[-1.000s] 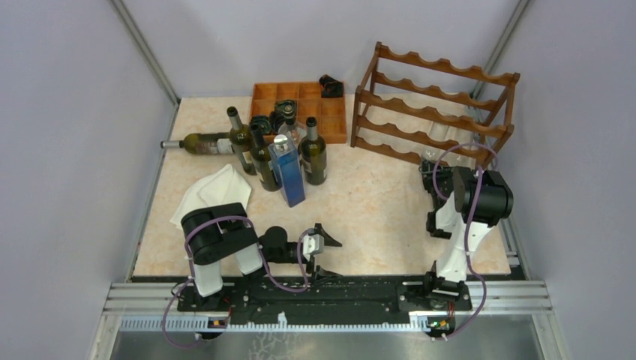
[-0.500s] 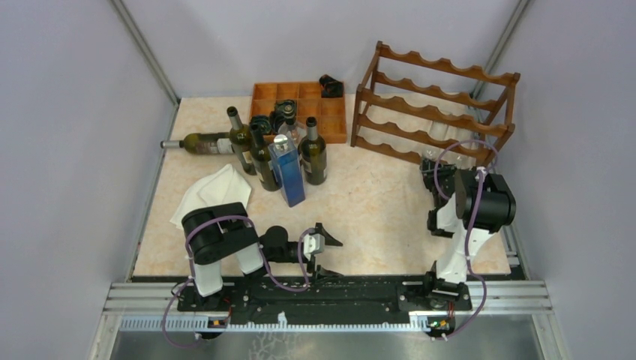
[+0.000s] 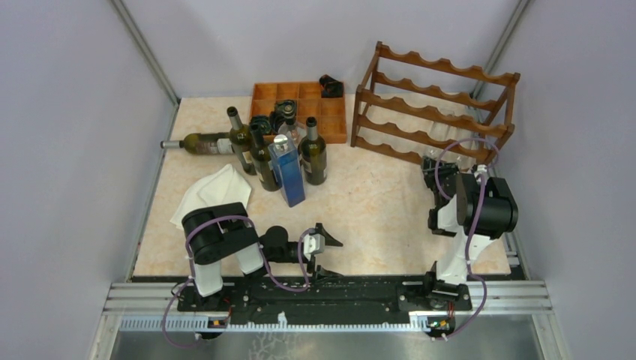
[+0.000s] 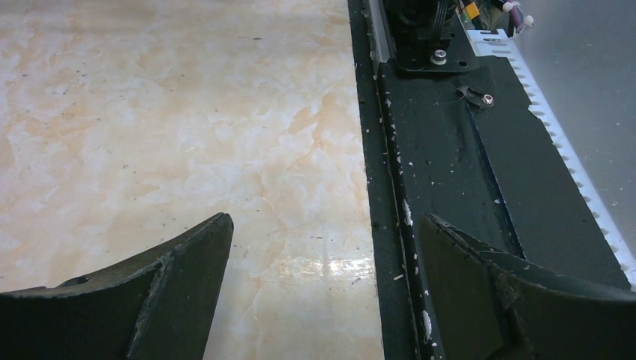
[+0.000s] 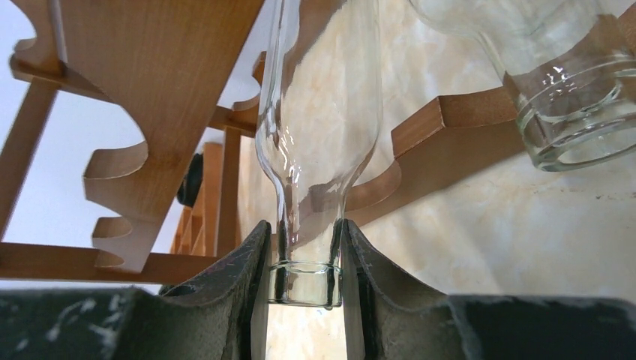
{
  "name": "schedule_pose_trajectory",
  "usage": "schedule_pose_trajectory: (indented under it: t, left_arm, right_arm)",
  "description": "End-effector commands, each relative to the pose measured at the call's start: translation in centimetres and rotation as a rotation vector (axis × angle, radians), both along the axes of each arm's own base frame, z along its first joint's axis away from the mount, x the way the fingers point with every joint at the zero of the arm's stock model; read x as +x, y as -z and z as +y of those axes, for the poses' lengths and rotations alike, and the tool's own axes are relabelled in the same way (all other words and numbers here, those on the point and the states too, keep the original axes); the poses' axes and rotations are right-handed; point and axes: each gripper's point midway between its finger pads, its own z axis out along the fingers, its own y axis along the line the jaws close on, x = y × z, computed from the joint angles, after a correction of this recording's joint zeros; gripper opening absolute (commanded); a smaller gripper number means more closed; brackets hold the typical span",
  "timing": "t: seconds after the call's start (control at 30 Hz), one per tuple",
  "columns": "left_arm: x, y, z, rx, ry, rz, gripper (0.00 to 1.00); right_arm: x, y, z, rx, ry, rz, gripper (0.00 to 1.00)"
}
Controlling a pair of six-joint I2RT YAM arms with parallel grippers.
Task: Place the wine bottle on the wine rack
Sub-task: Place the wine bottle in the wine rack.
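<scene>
Clear wine bottle [image 5: 321, 112] neck-gripped by right tool [image 5: 304, 251]

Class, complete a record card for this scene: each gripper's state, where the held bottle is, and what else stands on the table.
Right gripper: shut on the neck of a clear bottle
Held bottle position: body lies among the rails of the wine rack
Second clear bottle: lying in the rack beside it
Left gripper: open, holding nothing, over the table by its near edge
Also on the table: dark bottles, blue bottle, white cloth
</scene>
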Motion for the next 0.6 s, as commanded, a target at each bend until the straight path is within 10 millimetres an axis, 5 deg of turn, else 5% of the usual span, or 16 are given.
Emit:
schedule_pose_trajectory:
  t: [0.0,0.57]
  left_arm:
    - [0.0,-4.4,-0.9,-0.175,0.027,-0.082,0.99]
    - [-0.1,-4.3,-1.0,-0.173,0.032,-0.081,0.99]
  right_arm:
    - [2.1,-6.1,-0.5,-0.079,0.009,-0.185,0.0]
    - [2.7,-8.0,-0.7,-0.198,0.029,-0.189,0.0]
